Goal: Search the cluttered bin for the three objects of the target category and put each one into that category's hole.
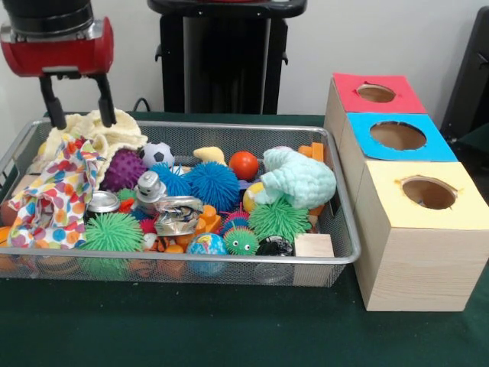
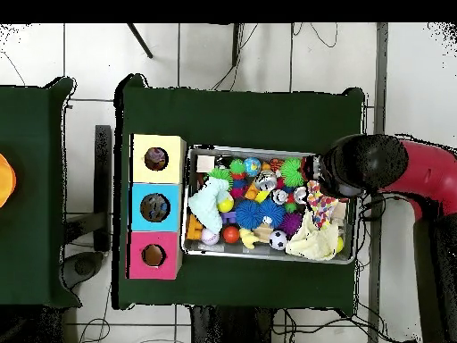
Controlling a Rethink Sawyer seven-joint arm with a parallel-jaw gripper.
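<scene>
My gripper (image 1: 79, 113) hangs open at the far left end of the wire bin (image 1: 229, 261), its two black fingers (image 1: 105, 101) well above it, in front of a cream knitted cloth (image 1: 111, 136), with nothing between them. Beside that lies a polka-dot cloth (image 1: 61, 191); a pale green knitted cloth (image 1: 302, 177) lies at the right end. Between them are a crushed can (image 1: 177, 215), a blue spiky ball (image 1: 212, 183), green spiky balls (image 1: 113, 232), a purple one (image 1: 122, 170), an orange ball (image 1: 244, 164) and a wooden block (image 1: 313, 246). In the overhead view the arm's black head (image 2: 357, 165) hides the fingers.
Three wooden boxes with round holes stand in a row right of the bin: red-topped (image 1: 351, 84), blue-topped (image 1: 439, 149), yellow-topped (image 1: 462, 200). In the overhead view they sit left of the bin (image 2: 268, 149): yellow (image 2: 143, 146), blue (image 2: 138, 207), red (image 2: 134, 256). Green cloth (image 1: 191, 329) covers the table.
</scene>
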